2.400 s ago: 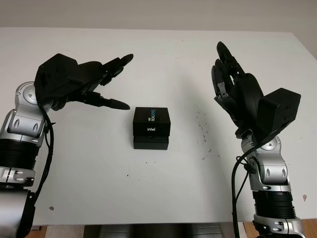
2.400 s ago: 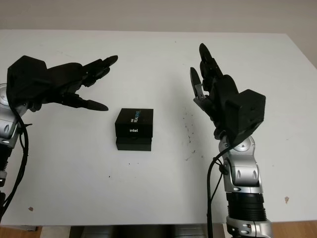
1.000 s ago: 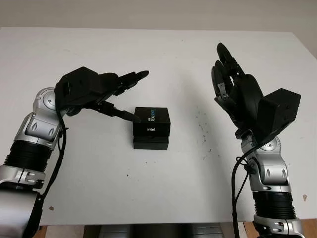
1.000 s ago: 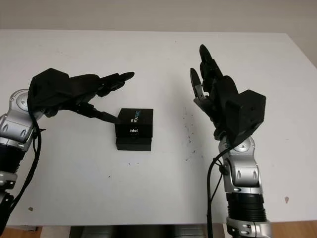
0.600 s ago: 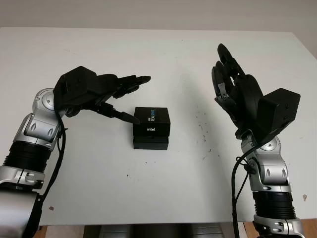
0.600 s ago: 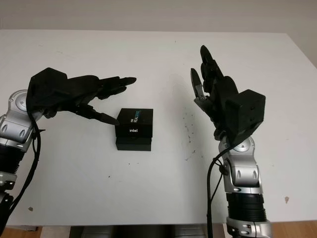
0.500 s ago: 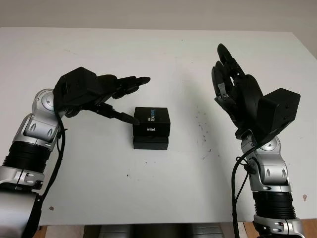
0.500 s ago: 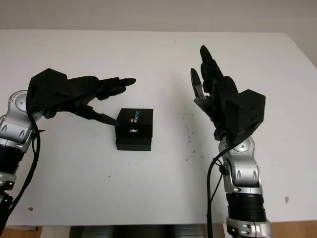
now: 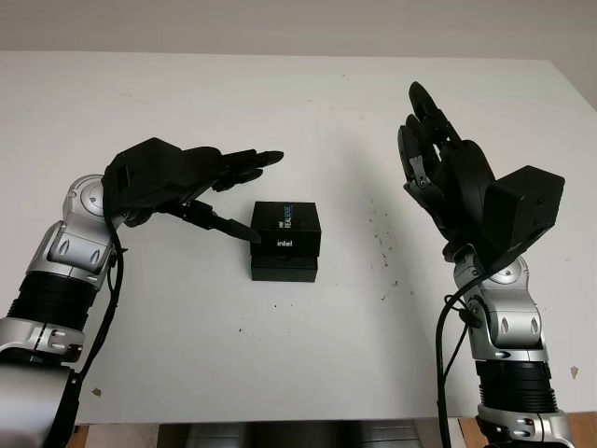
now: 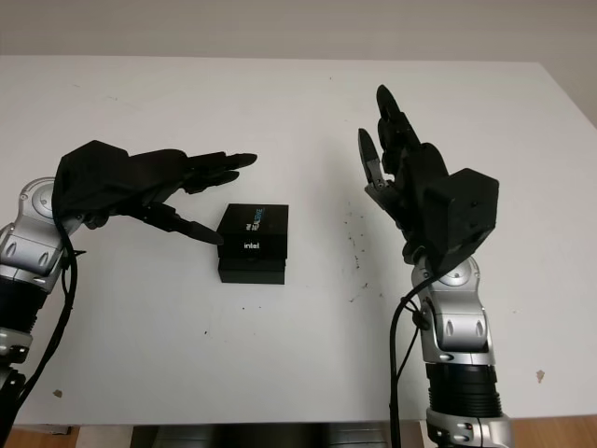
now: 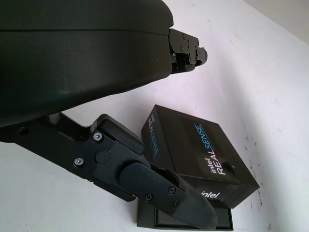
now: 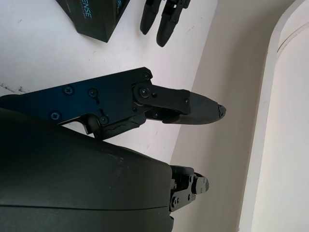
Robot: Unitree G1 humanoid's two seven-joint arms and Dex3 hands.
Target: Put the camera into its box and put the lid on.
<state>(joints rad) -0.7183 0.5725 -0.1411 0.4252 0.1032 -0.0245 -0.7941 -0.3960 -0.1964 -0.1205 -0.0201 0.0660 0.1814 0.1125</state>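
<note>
A white table [image 9: 187, 355] with a few dark specks fills the scene, a pale wall behind its far edge. Nearest the robot, both arms rise from the bottom edge. Near the table's middle lies a black box [image 9: 284, 270], and on it a black lid [image 9: 285, 227] printed "intel REALSENSE" sits askew, shifted toward the far side so a strip of the box's front shows. Whether the camera is inside cannot be seen; the lid covers it.

The left hand [image 9: 177, 177] hovers just left of the lid, open and holding nothing. Its thumb tip [image 9: 244, 231] sits right at the lid's left edge; contact cannot be made out. Its other fingers [image 9: 247, 162] reach out above and beyond the lid's far left corner.

The right hand [image 9: 446, 177] is raised well right of the box, open, palm facing the box.
</note>
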